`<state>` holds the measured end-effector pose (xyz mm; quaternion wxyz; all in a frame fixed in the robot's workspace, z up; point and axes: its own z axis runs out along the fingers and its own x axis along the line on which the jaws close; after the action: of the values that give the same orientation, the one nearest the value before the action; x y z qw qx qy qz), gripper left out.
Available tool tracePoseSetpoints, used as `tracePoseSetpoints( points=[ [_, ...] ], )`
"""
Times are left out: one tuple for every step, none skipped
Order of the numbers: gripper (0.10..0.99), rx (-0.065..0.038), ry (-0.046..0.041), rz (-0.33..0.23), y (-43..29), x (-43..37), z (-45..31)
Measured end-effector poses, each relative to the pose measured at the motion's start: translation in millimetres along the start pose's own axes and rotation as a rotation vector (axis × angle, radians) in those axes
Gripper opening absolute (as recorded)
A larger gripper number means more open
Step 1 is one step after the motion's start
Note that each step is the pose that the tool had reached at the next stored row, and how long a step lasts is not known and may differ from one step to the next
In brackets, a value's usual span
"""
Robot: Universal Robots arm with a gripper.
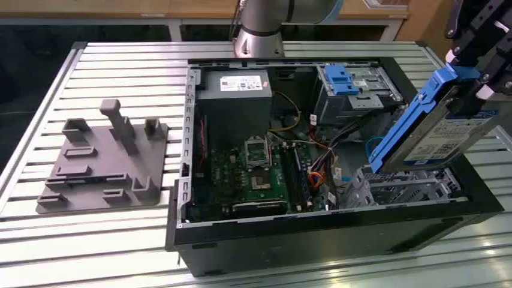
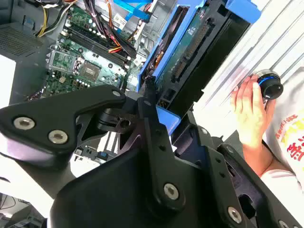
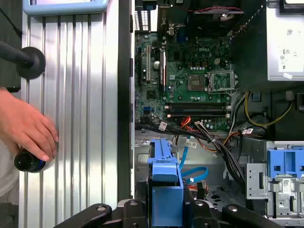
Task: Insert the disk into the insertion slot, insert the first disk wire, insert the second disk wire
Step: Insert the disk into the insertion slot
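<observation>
The disk [image 1: 436, 129] hangs tilted just above the insertion slot [image 1: 408, 183], in the near corner of the open PC case [image 1: 320, 240] at the exterior view's right, not in yet. Angled like that to line up with the cage, I'd guess. The tool [image 3: 166, 206] looks clamped on its blue carrier.

- the disk [image 1: 448, 135]: silver-grey, clipped in a blue carrier, steeply tilted (white label facing the camera) at the exterior view's right.
- the insertion slot [image 1: 408, 186]: perforated silver cage, lower right, just beneath the disk's low end.
</observation>
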<state>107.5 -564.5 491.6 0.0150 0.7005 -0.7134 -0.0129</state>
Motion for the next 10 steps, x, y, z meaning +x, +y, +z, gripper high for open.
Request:
tracePoseSetpoints(
  points=[
    [0.361, 0.0, 0.0, 0.0, 0.0, 0.0, 0.0],
    [0.361, 0.0, -0.0001, 0.0, 0.0, 0.0, 0.0],
    [0.361, 0.0, 0.0, 0.0, 0.0, 0.0, 0.0],
    [0.361, 0.0, 0.0, 0.0, 0.0, 0.0, 0.0],
    [0.361, 0.0, 0.0, 0.0, 0.0, 0.0, 0.0],
    [0.361, 0.0, 0.0, 0.0, 0.0, 0.0, 0.0],
    [0.361, 0.0, 0.0, 0.0, 0.0, 0.0, 0.0],
    [0.361, 0.0, 0.0, 0.0, 0.0, 0.0, 0.0],
    [0.361, 0.0, 0.0, 0.0, 0.0, 0.0, 0.0],
    [0.361, 0.0, 0.0, 0.0, 0.0, 0.0, 0.0]
  ],
)
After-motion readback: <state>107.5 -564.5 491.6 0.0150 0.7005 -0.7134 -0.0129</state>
